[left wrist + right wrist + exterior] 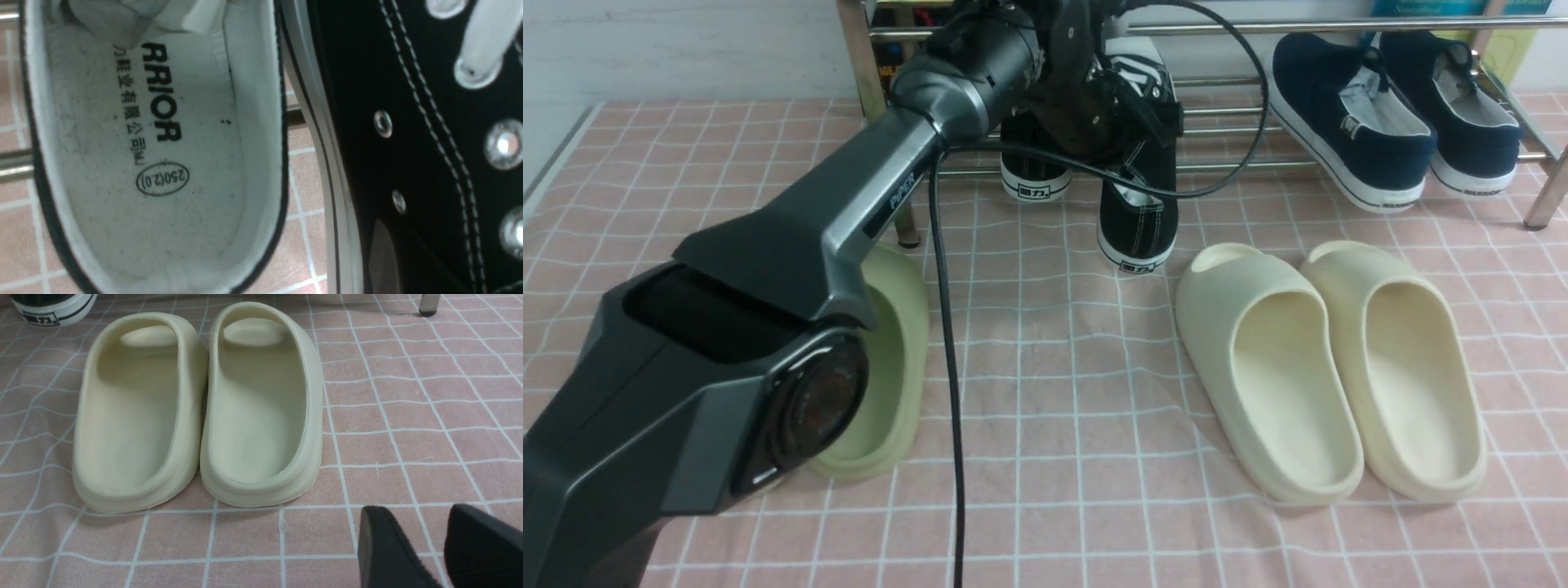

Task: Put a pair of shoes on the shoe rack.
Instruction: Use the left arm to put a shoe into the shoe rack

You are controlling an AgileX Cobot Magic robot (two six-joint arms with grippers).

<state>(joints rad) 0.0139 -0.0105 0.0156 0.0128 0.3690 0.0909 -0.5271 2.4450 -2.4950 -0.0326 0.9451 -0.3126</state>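
Black sneakers (pixel 1035 178) at shoe rack (pixel 1225 110): one sat on bars; second sneaker (pixel 1137 224) hung tilted, heel below front bar, seemingly pinched by clenched left gripper (pixel 1123 122). right gripper (pixel 416 522) stood spread, empty. Next move needed: raise heel, slide in.

Two black canvas lace-up sneakers (pixel 1137 219), two navy slip-on shoes (pixel 1347 122), two cream foam slides (pixel 1266 367), one green foam slide (pixel 894 367) and one chrome bar rack (pixel 1225 28) are showing.

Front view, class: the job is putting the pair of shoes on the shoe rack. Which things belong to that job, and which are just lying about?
Belong to the job:
- black sneaker, on the rack
- second black sneaker, heel past the front bar
- shoe rack

Just lying about:
- navy slip-on shoes, on the rack
- cream slides
- green slide
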